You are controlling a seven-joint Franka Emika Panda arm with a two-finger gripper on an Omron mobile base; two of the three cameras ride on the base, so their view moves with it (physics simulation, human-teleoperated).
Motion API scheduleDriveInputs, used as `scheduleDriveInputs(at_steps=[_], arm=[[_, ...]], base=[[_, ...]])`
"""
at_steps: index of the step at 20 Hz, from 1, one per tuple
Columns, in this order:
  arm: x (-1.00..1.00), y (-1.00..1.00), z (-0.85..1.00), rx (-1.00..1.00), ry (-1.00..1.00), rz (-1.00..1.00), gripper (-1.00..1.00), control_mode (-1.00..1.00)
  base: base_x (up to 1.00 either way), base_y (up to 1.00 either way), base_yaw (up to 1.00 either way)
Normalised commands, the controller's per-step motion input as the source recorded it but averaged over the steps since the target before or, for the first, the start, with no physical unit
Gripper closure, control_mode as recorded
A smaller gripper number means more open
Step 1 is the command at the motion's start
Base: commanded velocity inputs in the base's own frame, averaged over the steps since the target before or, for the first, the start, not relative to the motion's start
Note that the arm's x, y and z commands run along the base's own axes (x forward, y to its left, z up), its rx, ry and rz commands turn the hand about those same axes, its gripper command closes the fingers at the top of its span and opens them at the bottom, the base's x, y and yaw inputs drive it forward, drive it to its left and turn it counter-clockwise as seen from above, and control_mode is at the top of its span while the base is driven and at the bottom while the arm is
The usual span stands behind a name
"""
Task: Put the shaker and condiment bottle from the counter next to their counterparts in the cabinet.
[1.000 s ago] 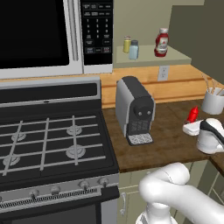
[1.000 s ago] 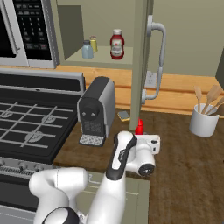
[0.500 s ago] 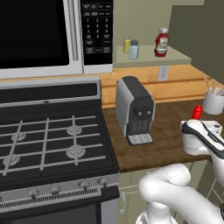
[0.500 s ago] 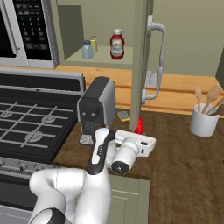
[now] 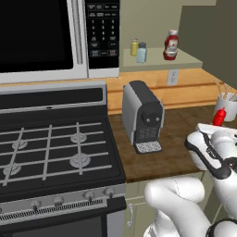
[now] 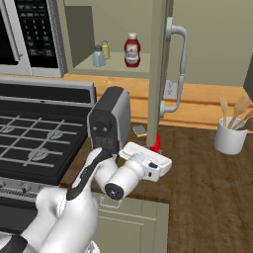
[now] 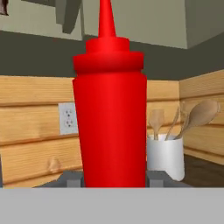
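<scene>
Your pincer [image 7: 114, 180] is clamped on the slim all-red squeeze bottle [image 7: 110, 113], held upright above the brown wood-plank counter [image 6: 207, 173]. The pale blue shaker [image 5: 141, 53] sits on the beige cabinet's shelf [image 5: 185, 59], just beside the yellow shaker [image 5: 134, 47].

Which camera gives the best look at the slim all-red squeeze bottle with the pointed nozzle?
The hand view: the slim red squeeze bottle stands close up, body and nozzle clear. The left base view shows its top; the right base view shows a sliver.
</scene>
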Motion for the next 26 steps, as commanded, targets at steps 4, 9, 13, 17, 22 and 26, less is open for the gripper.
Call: scheduleDriveInputs(at_steps=[4, 9, 13, 17, 22, 26], arm=[[-1.0, 0.0, 0.78, 0.08, 0.0, 0.0, 1.0, -1.0], [-0.84, 0.29, 0.43, 0.0, 0.04, 0.06, 1.0, -1.0], [-0.48, 0.77, 0.31, 0.0, 0.14, 0.19, 1.0, -1.0], [-0.51, 0.71, 0.44, 0.0, 0.08, 0.16, 1.0, -1.0], [-0.63, 0.31, 0.75, 0.0, -0.03, 0.02, 1.0, -1.0], [-0.57, 0.44, 0.63, 0.0, -0.11, 0.0, 1.0, -1.0]], base=[[0.0, 0.0, 0.0], [0.0, 0.0, 0.0], [0.0, 0.0, 0.0], [0.0, 0.0, 0.0], [0.0, 0.0, 0.0], [0.0, 0.0, 0.0]])
